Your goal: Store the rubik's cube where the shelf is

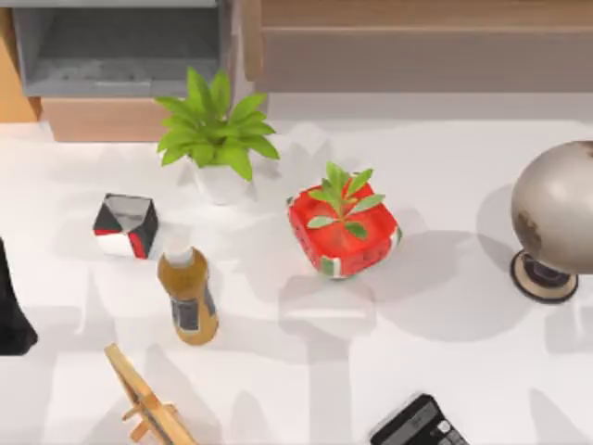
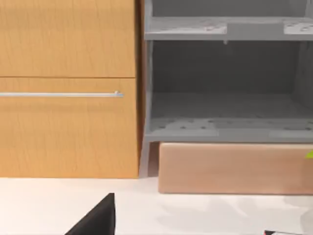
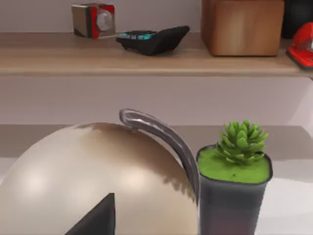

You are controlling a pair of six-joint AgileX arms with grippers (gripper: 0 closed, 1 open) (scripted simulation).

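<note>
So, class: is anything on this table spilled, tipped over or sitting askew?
Nothing looks spilled or toppled. The red planter sits turned at an angle to the shelf front, and the faceted box is skewed too; the bottle stands upright.

Matte black left arm [image 1: 11, 311] at the table's left edge, smooth casing, black angular wedge of body in both wrist views
</note>
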